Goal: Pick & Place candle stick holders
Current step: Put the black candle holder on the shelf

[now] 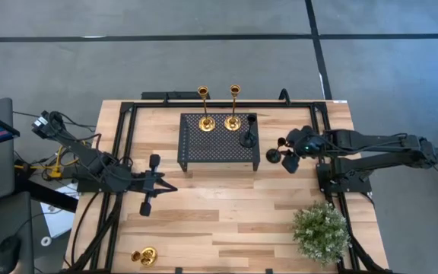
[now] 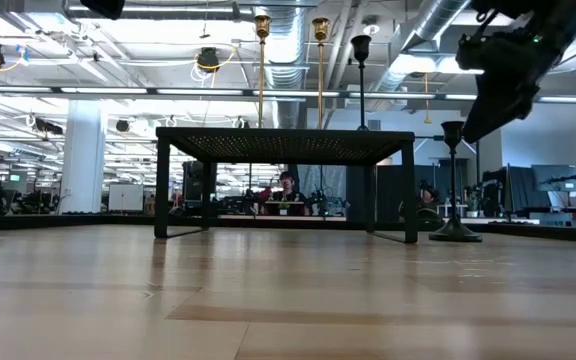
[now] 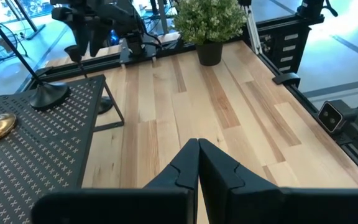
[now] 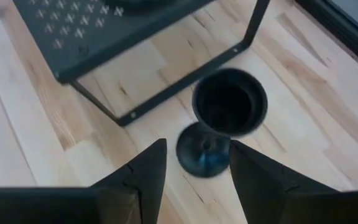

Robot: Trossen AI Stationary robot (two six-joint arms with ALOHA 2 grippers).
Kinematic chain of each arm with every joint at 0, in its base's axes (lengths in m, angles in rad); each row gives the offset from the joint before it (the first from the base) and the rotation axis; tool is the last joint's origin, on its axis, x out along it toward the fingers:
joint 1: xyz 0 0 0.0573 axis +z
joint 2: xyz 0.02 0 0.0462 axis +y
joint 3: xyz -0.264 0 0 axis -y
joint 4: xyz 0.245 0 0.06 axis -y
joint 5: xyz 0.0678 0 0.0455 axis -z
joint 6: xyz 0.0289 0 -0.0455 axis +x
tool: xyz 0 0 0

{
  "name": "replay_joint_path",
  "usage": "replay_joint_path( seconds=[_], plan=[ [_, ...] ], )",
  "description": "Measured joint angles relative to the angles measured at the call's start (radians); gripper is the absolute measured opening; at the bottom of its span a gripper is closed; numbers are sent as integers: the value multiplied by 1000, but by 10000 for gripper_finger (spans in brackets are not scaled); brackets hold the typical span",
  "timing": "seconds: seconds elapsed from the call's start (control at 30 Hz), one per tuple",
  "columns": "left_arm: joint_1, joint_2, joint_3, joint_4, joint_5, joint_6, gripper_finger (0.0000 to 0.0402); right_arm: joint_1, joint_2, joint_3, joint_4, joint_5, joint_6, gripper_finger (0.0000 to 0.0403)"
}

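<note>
Two tall gold candle stick holders (image 1: 205, 122) (image 1: 233, 120) and one black holder (image 1: 248, 138) stand on their round bases on the black perforated stand (image 1: 219, 148). A second black holder (image 4: 229, 102) stands upright on the table just right of the stand, also seen in the low view (image 2: 455, 190). My right gripper (image 4: 197, 168) hangs open above it, pointing steeply down, its fingers near the holder's cup without touching it. A gold holder (image 1: 144, 256) stands at the near left. My left gripper (image 3: 197, 168) is shut and holds nothing, over the left of the table.
A small green plant in a dark pot (image 1: 322, 232) stands at the near right corner. The stand's legs (image 4: 166, 93) are close beside the black holder on the table. Bare wood (image 1: 226, 205) stretches across the middle and near part of the table. Black frame rails (image 1: 120, 152) run along the edges.
</note>
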Motion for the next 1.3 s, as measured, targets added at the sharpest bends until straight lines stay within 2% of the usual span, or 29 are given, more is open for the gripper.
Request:
replay_joint_path(
  seconds=[0.3, 0.53, 0.73, 0.9, 1.17, 1.3],
  plan=[
    [0, 31, 0, 0, 0, 0, 10, 10, 113, 0, 1, 10, 143, 192],
    [0, 45, 0, 0, 0, 0, 10, 43, 210, 0, 10, 129, 257, 204],
    [0, 45, 0, 0, 0, 0, 10, 56, 287, 0, 58, 236, 261, 199],
    [0, 45, 0, 0, 0, 0, 10, 53, 329, 0, 133, 238, 210, 159],
    [0, 44, 0, 0, 0, 0, 10, 73, 293, -1, 116, 236, 172, 19],
    [0, 45, 0, 0, 0, 0, 10, 98, 233, 11, 97, 229, 152, 17]
  ],
)
